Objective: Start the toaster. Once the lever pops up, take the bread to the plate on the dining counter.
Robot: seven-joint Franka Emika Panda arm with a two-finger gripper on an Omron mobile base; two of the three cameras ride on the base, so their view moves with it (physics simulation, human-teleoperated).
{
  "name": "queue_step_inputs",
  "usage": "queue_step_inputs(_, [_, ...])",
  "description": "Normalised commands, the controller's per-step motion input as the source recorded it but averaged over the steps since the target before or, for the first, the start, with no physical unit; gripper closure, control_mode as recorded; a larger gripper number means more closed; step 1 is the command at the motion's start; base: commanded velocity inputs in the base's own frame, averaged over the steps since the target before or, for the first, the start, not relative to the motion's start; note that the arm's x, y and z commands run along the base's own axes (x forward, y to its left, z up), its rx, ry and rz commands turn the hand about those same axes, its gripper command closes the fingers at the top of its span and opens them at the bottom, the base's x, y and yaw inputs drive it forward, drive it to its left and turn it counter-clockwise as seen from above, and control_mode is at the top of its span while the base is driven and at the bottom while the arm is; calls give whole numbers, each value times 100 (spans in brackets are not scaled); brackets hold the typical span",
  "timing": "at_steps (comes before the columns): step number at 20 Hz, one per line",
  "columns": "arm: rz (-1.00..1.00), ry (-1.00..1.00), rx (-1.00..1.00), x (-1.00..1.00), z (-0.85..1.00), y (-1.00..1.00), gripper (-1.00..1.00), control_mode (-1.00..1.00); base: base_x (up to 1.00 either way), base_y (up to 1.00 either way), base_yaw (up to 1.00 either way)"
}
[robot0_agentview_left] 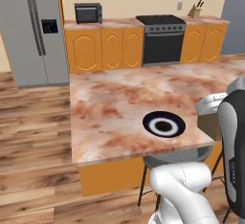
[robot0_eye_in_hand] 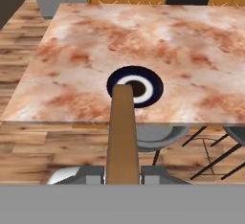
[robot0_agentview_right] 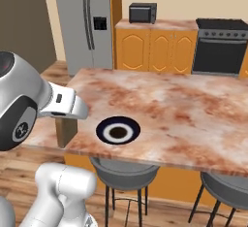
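My gripper (robot0_eye_in_hand: 123,175) is shut on the bread (robot0_eye_in_hand: 123,137), a tan-brown slice held on edge between the fingertips. In the base views the bread (robot0_agentview_left: 209,125) (robot0_agentview_right: 65,130) hangs under the white hand at the near edge of the dining counter (robot0_agentview_left: 119,103) (robot0_agentview_right: 184,109) (robot0_eye_in_hand: 143,36). The plate (robot0_agentview_left: 163,124) (robot0_agentview_right: 118,130) (robot0_eye_in_hand: 147,82), dark-rimmed with a white ring around a dark centre, lies on the marbled top near that edge. It sits beside the bread and a little further in. The toaster is out of view.
Grey stools (robot0_agentview_left: 177,158) (robot0_agentview_right: 123,170) stand under the counter's near edge, with another stool (robot0_agentview_right: 225,187) to the right. Across the wooden floor are a grey fridge (robot0_agentview_left: 33,27), a black oven (robot0_agentview_left: 162,39), a small dark microwave (robot0_agentview_left: 88,13) and orange cabinets.
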Motion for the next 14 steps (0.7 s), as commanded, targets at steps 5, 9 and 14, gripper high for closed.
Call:
queue_step_inputs(5, [0,0,0,0,0,0,100,100,42,0,0])
queue_step_inputs(9, [0,0,0,0,0,0,100,100,43,0,0])
queue_step_inputs(14, [0,0,0,0,0,0,100,100,42,0,0])
